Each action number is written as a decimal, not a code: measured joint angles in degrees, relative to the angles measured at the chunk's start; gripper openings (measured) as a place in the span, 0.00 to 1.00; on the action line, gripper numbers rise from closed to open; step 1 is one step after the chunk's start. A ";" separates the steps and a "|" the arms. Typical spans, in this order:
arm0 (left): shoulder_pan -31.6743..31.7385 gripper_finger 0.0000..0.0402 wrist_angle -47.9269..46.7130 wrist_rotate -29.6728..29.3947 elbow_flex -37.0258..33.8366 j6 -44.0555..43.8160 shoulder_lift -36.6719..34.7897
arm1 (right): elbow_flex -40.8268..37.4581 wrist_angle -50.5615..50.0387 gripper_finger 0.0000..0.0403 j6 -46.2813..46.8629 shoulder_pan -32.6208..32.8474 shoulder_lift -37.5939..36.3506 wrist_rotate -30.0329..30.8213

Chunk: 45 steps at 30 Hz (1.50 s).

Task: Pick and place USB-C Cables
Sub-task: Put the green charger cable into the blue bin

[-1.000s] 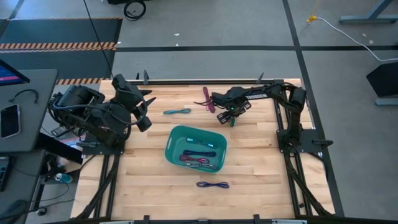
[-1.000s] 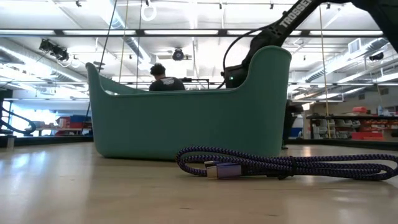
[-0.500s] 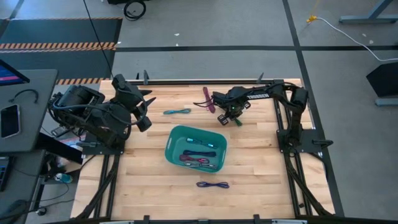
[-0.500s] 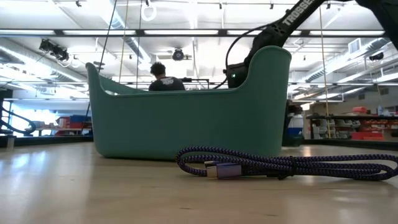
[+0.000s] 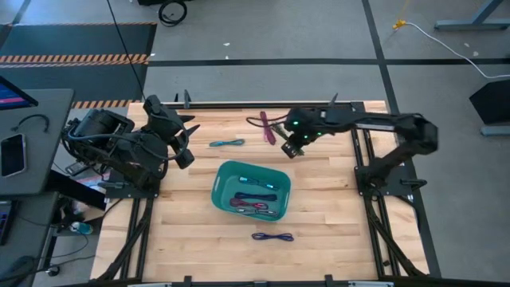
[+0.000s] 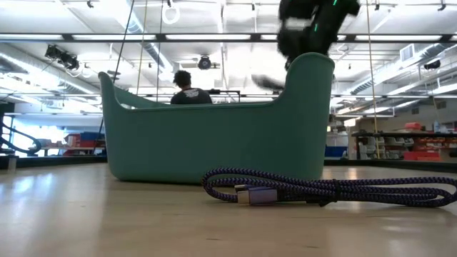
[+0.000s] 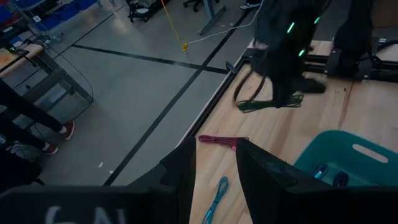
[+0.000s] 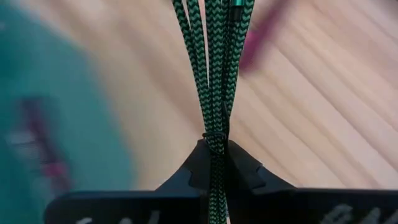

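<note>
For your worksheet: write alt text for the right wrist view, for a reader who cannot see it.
The right gripper is shut on a green braided USB-C cable, its looped strands hanging over the wooden table. A blurred teal bin lies to one side and a maroon cable beyond.

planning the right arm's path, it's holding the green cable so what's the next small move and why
Probably carry it over to above the teal bin before opening: the right gripper is shut on the green cable, lifted clear of the table and not yet over the bin.
</note>
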 joint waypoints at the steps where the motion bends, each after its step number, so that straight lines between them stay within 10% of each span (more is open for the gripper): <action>1: -0.01 0.30 0.00 0.00 0.00 0.01 0.00 | 0.01 1.93 0.06 -0.67 0.81 -1.76 -1.66; 16: 0.00 0.30 0.00 0.00 0.00 -0.07 0.00 | 0.13 22.70 0.06 -0.63 8.55 -5.36 -16.10; 45: 0.00 0.30 0.00 0.03 -0.01 -0.42 0.00 | 5.67 11.54 0.06 -16.48 11.46 24.39 -28.06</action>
